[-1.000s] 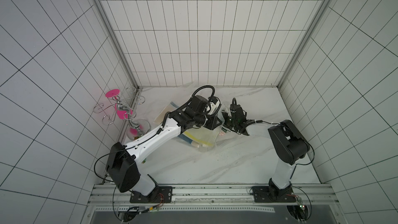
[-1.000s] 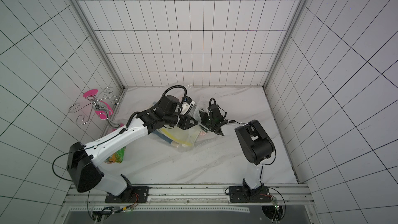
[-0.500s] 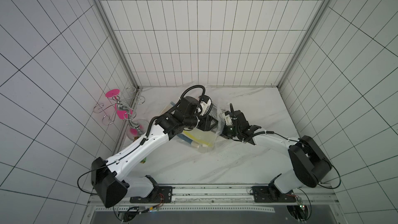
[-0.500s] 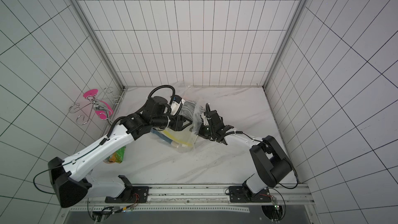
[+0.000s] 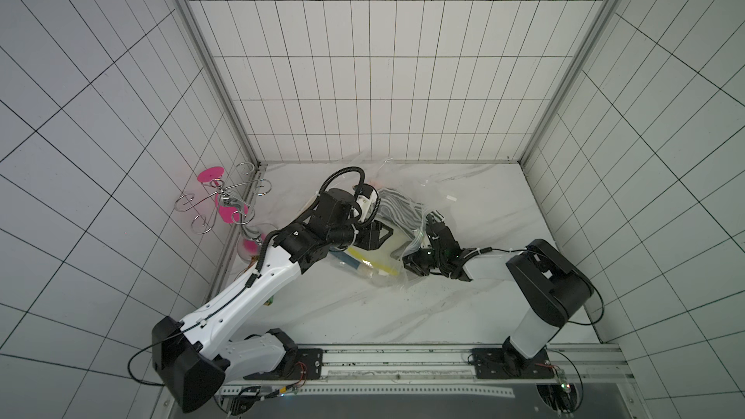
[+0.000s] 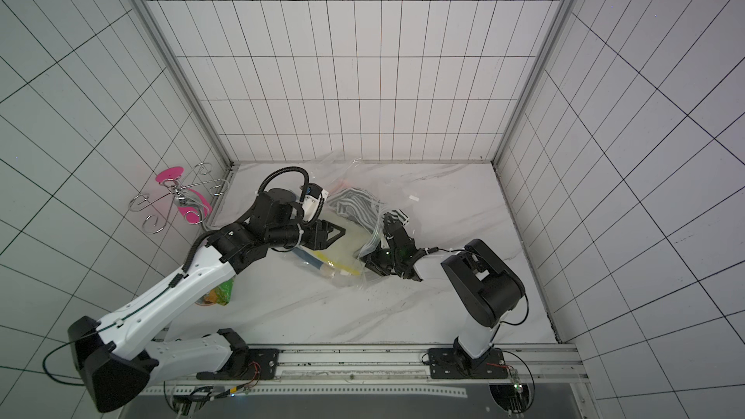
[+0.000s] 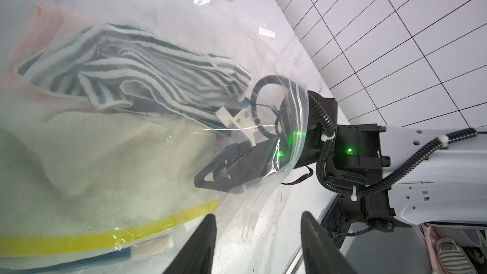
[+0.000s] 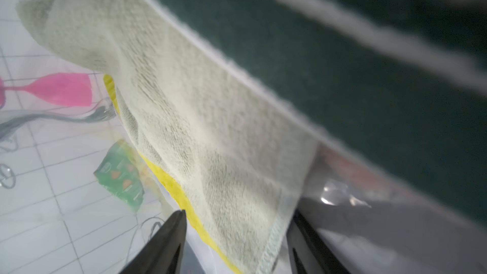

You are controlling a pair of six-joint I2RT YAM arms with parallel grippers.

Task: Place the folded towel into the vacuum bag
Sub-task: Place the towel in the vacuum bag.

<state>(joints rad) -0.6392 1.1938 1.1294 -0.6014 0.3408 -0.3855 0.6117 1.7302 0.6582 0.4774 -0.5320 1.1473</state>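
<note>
Marble table (image 5: 363, 316): cream towel (image 5: 389, 245) sits inside vacuum bag (image 5: 385, 279), mid-table, striped towel (image 5: 397, 205) at its 12 o'clock; left gripper (image 7: 258, 214) spread, empty; right gripper (image 8: 238, 212) spread around towel's edge. I'd back right straight out, avoid snagging plastic.

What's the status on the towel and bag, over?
Left gripper open, by vacuum bag. Right gripper open, inside it. Cream towel bagged with striped towel.
</note>
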